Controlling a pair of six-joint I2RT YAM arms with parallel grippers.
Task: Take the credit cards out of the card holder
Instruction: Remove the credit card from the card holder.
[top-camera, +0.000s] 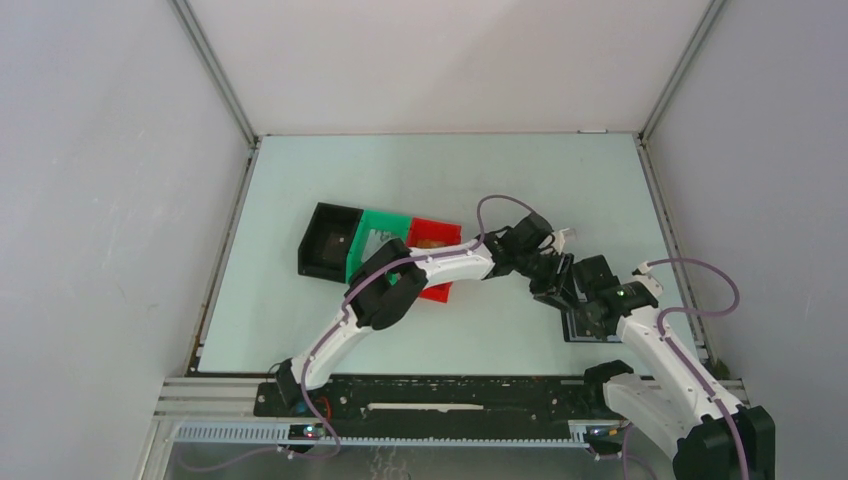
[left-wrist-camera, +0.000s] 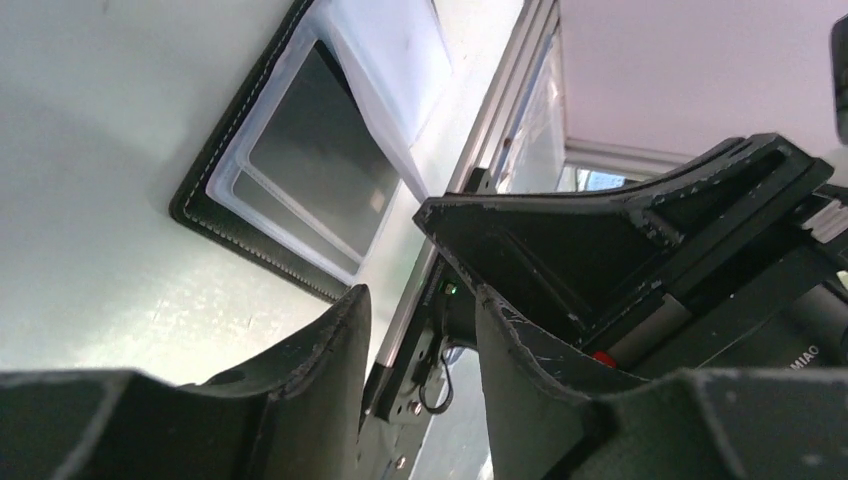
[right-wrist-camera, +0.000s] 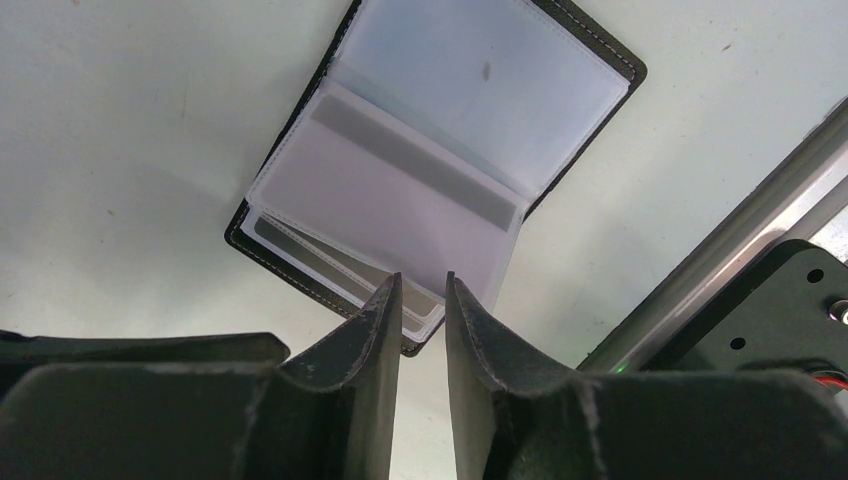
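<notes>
Card holder (right-wrist-camera: 440, 150), open flat: right gripper (right-wrist-camera: 418, 283), jaws slightly apart at its near edge, may pinch sleeve alongside credit cards (right-wrist-camera: 320, 255), dragging everything.

White arm links (top-camera: 440, 262), black joints (top-camera: 380, 292); mauve cables (top-camera: 500, 197) along both arms; gripper fingers (left-wrist-camera: 530, 350) black, scuffed.

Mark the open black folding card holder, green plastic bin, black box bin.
Black folding card holder (left-wrist-camera: 195, 210): left wrist view, stitched corner.
Green plastic bin (top-camera: 388, 217): top view, far rim.
Black box bin (top-camera: 310, 250): top view, left wall.
</notes>
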